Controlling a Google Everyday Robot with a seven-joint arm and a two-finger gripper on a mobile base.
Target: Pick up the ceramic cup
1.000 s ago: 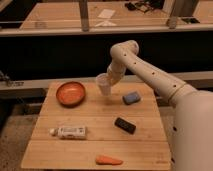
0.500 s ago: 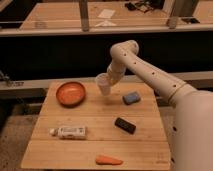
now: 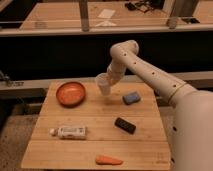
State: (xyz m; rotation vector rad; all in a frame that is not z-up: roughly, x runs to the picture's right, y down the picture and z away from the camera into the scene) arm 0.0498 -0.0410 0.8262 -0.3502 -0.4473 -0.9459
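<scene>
The ceramic cup [image 3: 102, 84] is small, pale and handleless. It hangs tilted at the back of the wooden table [image 3: 145, 142], just right of the orange bowl [image 3: 70, 93]. My gripper [image 3: 109, 79] comes down from the white arm at the cup's upper right. It is shut on the cup's rim and holds it slightly above the tabletop.
A blue sponge [image 3: 131, 98] lies right of the cup. A black block [image 3: 124, 125] is at centre right, a white tube [image 3: 70, 132] lies on its side at front left, and a carrot [image 3: 108, 160] is at the front edge. A dark shelf and rails stand behind the table.
Almost nothing has changed: the gripper and the cup stay at the same spot just right of the bowl.
</scene>
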